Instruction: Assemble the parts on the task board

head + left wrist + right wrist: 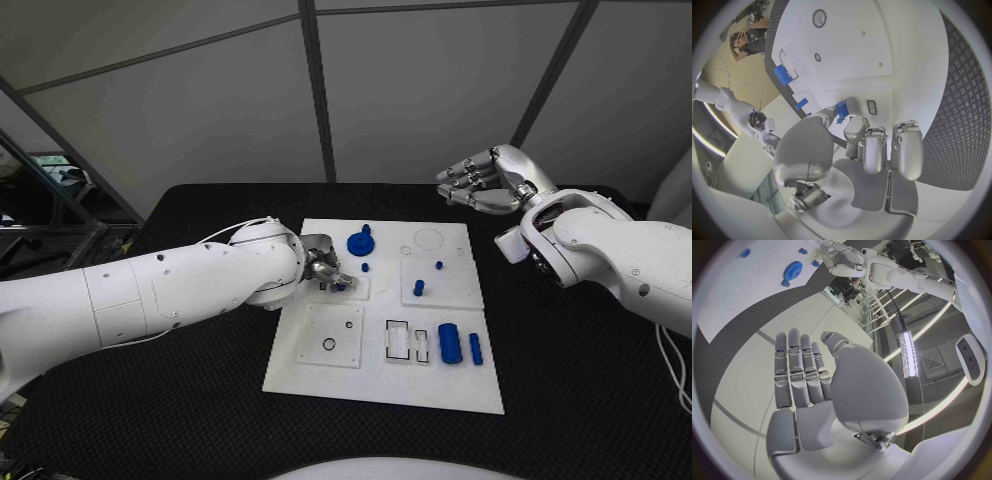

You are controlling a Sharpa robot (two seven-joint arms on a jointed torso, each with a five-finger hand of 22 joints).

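Note:
The white task board [378,385] lies in the middle of the table. My left hand [325,270] hovers low over its left upper part and pinches a small blue part [842,110] between thumb and a fingertip. On the board rest a blue gear [361,241], three small blue pegs [438,265] [418,287], a blue cylinder [450,343] and a thin blue bar [476,348]. My right hand [483,180] is raised beyond the board's far right corner, its fingers [798,370] slightly curled and close together, with nothing in it.
Two rectangular slots [398,340] sit left of the cylinder, and a small round hole [329,344] is in the near left plate. A circle outline [428,238] marks the board beyond the far right plate. Black table [577,380] surrounds the board.

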